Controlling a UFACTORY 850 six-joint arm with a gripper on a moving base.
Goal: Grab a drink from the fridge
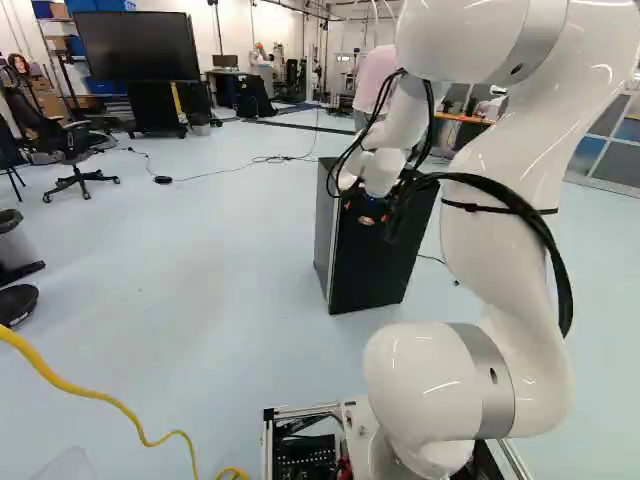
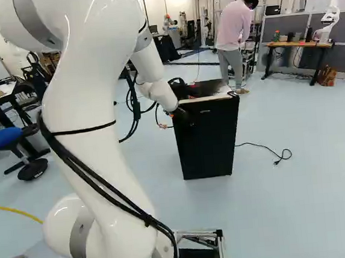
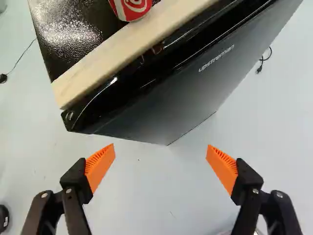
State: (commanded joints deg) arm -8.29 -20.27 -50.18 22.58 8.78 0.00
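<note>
White arm [image 1: 510,160] reaching out, tool [image 1: 367,218] at front of small black fridge [image 2: 207,141], near top edge. Tool [image 3: 160,152] released: fingers spread, orange pads [image 3: 100,165] well apart. Drink here is red can [image 3: 131,8], on fridge's dark top, just behind pale wooden strip [image 3: 117,54] along front edge. Can ahead of tool, well apart from pads. Fridge door shut. Black cable [image 2: 265,149] on floor beside fridge.

Soda can [image 3: 131,7] & mini fridge [image 3: 171,93] were pt. cut off by wrist view's edge; robot arm [image 2: 95,105] ran past both base views' edges. Gripper [image 2: 182,115] blurred w/ dark fridge front, R base view.
</note>
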